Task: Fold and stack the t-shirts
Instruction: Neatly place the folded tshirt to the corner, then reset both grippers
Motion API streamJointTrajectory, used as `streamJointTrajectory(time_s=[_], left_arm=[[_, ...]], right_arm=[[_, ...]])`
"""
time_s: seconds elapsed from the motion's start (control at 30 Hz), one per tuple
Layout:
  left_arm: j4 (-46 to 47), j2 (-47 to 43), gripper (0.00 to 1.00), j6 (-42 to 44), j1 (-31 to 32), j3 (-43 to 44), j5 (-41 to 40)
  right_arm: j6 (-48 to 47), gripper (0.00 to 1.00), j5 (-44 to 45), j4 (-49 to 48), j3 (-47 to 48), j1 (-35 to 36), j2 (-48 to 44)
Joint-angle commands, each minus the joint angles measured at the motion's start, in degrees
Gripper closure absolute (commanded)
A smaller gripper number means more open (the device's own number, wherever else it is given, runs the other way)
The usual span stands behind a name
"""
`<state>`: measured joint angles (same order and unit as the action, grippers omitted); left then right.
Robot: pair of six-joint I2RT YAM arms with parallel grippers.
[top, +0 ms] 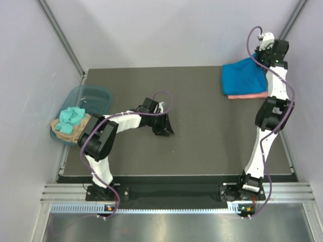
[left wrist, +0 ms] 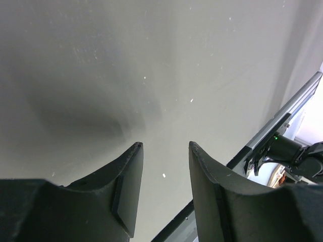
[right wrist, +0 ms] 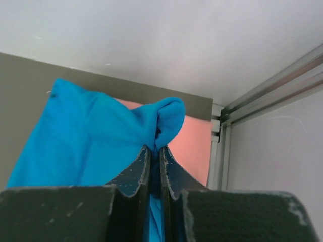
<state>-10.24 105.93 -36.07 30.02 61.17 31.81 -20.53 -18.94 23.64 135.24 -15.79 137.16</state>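
A bright blue t-shirt lies folded on top of a salmon pink t-shirt at the table's far right corner. My right gripper is shut on a pinched fold of the blue shirt's far right edge; in the right wrist view the blue cloth bunches above my closed fingertips and the pink shirt shows beneath. My left gripper is open and empty, low over the bare mat in the middle; the left wrist view shows only grey mat between its fingers.
A translucent blue-grey plastic tub at the left edge holds crumpled teal cloth over tan cloth. The dark mat ends at metal rails in front and white walls around.
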Motion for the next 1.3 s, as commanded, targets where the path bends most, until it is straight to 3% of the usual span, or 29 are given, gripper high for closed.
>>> streamJointTrajectory(time_s=[0.0,0.1,0.23,0.4,0.43,0.5,0.7,0.77,1.03,1.13,1.23,1.27], left_arm=[[1.5,-0.2,0.54,0.5,0.0,0.3,1.1],[0.2,-0.7,0.54,1.1,0.0,0.4,0.5],[-0.7,-1.1,0.53,1.4,0.0,0.6,0.0],[-2.1,-2.3,0.53,1.5,0.1,1.4,0.0],[-2.1,-2.6,0.53,1.4,0.1,1.6,0.3],[-2.3,-3.6,0.53,1.2,0.1,1.8,1.4],[-1.9,-8.4,0.53,1.4,0.2,2.6,3.7],[-0.9,-11.3,0.53,0.9,0.3,2.9,4.7],[-8.9,-20.1,0.52,9.4,-0.2,11.1,-2.6],[-9.9,-24.4,0.51,11.6,-1.3,12.7,-4.6],[-8.7,-30.1,0.45,12.5,-1.5,11.3,-7.7],[-8.7,-32.6,0.3,12.7,-1.6,10.6,-9.6]], right_arm=[[2.2,0.96,1.1,-8.4,6.8,-0.9,4.3],[3.5,0.9,3.5,-11.8,8.5,-0.9,7.5],[5.6,0.56,7.9,-17.6,8.0,-1.4,8.5],[8.9,0.46,9.6,-17.5,2.2,-1.4,3.2],[9.5,0.38,10.6,-17.7,0.5,-1.0,1.9],[11.6,0.32,14.4,-17.1,-3.0,-0.3,-1.6],[23.2,0.29,14.0,-11.1,-15.1,0.1,-14.9],[26.8,0.01,11.6,-7.0,-21.4,0.9,-22.0],[32.2,0.0,11.0,-0.9,-47.6,8.8,-51.8],[36.0,0.0,8.9,5.7,-52.8,12.7,-60.9],[39.5,0.0,0.7,10.0,-59.7,14.0,-68.3],[40.1,0.0,0.0,10.4,-61.7,14.6,-72.5]])
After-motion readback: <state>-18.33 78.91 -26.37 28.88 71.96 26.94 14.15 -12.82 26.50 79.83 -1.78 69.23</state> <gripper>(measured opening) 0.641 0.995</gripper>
